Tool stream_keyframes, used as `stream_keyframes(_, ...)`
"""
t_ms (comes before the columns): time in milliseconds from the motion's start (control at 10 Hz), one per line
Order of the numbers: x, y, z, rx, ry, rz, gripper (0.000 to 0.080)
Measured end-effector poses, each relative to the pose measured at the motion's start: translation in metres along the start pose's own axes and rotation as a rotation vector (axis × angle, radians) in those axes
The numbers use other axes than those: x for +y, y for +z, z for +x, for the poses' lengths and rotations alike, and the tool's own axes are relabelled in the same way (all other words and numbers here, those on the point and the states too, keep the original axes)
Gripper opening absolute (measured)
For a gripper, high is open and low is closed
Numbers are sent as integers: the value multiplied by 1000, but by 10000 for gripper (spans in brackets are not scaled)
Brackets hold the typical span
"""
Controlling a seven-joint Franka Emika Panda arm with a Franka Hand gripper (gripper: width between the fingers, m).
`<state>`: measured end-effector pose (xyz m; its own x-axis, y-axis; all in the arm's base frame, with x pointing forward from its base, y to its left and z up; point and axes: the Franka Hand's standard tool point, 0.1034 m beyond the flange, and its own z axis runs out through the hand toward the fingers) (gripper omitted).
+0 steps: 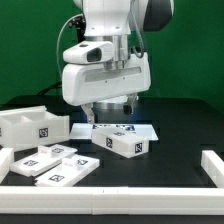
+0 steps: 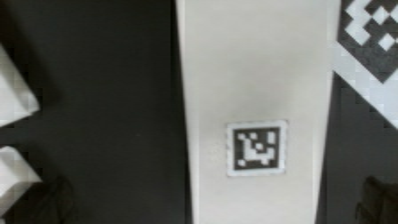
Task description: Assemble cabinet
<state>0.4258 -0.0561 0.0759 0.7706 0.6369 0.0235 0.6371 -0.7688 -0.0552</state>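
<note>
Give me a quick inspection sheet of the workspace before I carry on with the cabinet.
Surface: black table; white raised edging along the front and the exterior view's right.
Job's things: white plastic boxy cabinet body at the exterior view's left; flat white tagged panels before it; small white tagged block at centre.
Clutter: nothing seen; marker board lies at centre.
Grippers: pincer open, empty, near the marker board.
Cables: along the robot arm, above the gripper.
Surroundings: green backdrop.
</note>
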Motion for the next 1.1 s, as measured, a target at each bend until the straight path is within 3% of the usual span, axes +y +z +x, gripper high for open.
stream_keyframes(100, 27, -16, -17, 5, -5, -12, 797)
stream_keyframes(200, 44, -22, -25, 12, -25, -24, 797)
stream_keyframes(300, 47, -24, -25, 6, -25, -11, 797)
stream_keyframes(700, 50, -20, -32, 13, -47, -1, 797)
stream_keyframes(900, 91, -14, -71, 17, 16, -4, 797)
stream_keyframes(1000, 106, -9, -81, 15, -2, -6, 797)
stream_keyframes(1100, 105, -8, -80, 14, 10, -3, 797)
